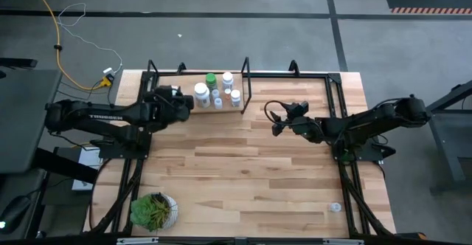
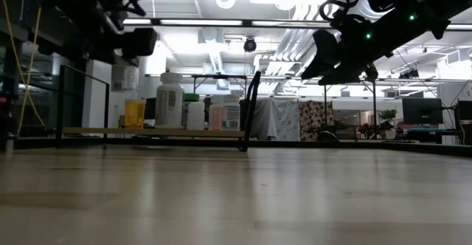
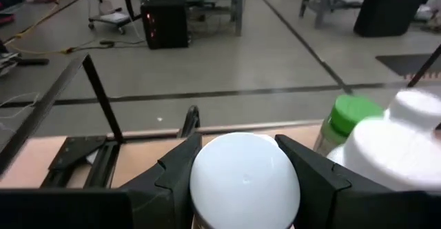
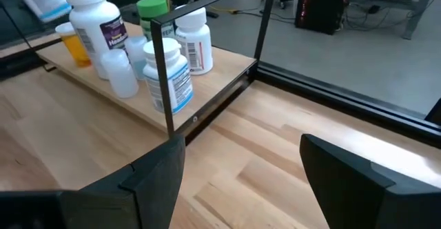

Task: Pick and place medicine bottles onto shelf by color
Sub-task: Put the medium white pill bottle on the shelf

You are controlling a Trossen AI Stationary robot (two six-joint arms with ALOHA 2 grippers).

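Two dark, near-black jointed arms are showing at the left and right of the overhead frame; the left arm (image 1: pixel 103 116) is wearing white lettering along its link. A thin black cable is looping off the right arm (image 1: pixel 369 123) near its wrist, and small green lights are glowing on a dark arm at the low frame's upper right.

The table (image 1: pixel 243 171) is showing pale wood in butcher-block strips, smooth with a soft sheen. The shelf (image 4: pixel 207 84) is pairing a light wood plank with thin matt black metal rods. The bottles (image 4: pixel 169 77) are looking like smooth plastic, mostly white with glossy printed paper labels; one cap (image 3: pixel 355 112) is showing ridged green plastic, and one bottle (image 4: pixel 74 46) is glowing translucent orange. The white cap (image 3: pixel 244 181) between the left gripper's (image 3: pixel 244 177) fingers is looking smooth and slightly glossy. The fingers (image 4: pixel 344 174) of the right gripper (image 4: pixel 238 177) are appearing as matt black plastic.
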